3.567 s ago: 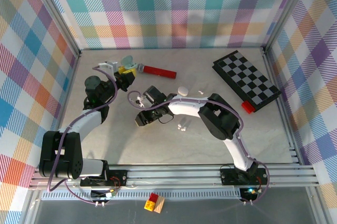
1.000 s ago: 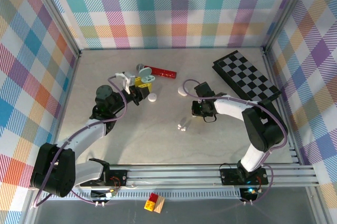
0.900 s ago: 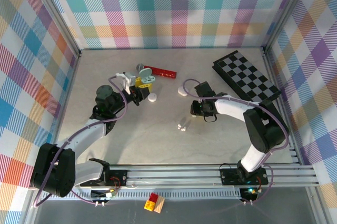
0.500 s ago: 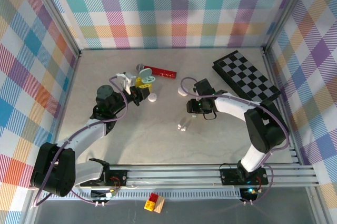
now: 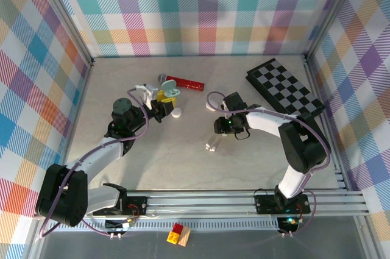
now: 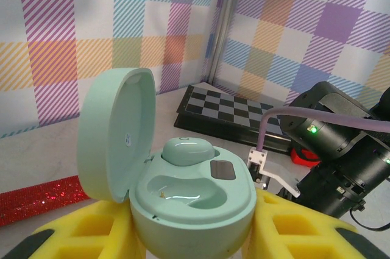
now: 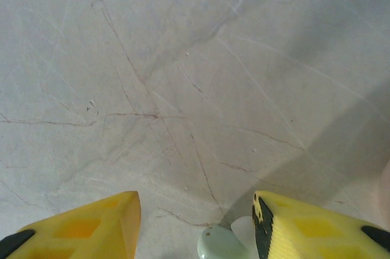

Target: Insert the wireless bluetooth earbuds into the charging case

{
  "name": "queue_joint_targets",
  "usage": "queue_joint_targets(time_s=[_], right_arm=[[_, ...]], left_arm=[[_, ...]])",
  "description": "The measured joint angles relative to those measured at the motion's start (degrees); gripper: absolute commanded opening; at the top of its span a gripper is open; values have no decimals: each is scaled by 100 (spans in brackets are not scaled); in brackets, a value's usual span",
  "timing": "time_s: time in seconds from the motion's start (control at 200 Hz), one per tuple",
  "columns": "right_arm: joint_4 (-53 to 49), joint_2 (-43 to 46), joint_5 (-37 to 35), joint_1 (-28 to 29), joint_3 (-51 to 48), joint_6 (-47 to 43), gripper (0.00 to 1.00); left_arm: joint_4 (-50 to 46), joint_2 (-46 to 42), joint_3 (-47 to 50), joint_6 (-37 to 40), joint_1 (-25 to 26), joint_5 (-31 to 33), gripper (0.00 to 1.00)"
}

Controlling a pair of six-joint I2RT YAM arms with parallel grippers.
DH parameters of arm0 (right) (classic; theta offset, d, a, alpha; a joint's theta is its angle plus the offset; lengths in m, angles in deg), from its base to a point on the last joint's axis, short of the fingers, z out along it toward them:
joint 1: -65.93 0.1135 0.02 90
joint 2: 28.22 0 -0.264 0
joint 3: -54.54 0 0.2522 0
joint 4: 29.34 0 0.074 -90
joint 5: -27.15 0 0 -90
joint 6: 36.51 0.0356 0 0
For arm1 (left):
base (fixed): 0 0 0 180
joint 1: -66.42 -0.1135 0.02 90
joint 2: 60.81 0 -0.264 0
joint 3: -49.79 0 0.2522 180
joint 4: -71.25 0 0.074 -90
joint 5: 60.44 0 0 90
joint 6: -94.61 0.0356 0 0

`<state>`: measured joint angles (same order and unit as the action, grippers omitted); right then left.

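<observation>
Table (image 5: 152,161), marbled grey. Left gripper (image 5: 161,103) is clenched on the mint charging case (image 6: 195,198), lid tipped up. One seated earbud (image 6: 186,149) fills the far socket (the near socket is empty). Right gripper (image 7: 196,222) is low over the table, jaws apart. A pale green bit (image 7: 218,244) sits between them at the frame's edge, possibly an earbud, not pinched. Loose earbuds (image 5: 211,145) lie near it on the table. Step in hand, I judge: pick-up. Next calls for closing on one bud and carrying it to the empty socket.

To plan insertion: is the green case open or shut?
Open: the green case has its lid raised; one earbud sits inside, one well empty.
</observation>
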<state>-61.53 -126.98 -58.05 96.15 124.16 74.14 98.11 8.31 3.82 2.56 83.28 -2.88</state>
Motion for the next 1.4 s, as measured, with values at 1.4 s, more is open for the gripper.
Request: queue_joint_targets(time_s=[1.4], right_arm=[[-310, 96, 61, 164, -90, -341, 57]], left_arm=[[-7, 46, 0, 20, 26, 0, 37]])
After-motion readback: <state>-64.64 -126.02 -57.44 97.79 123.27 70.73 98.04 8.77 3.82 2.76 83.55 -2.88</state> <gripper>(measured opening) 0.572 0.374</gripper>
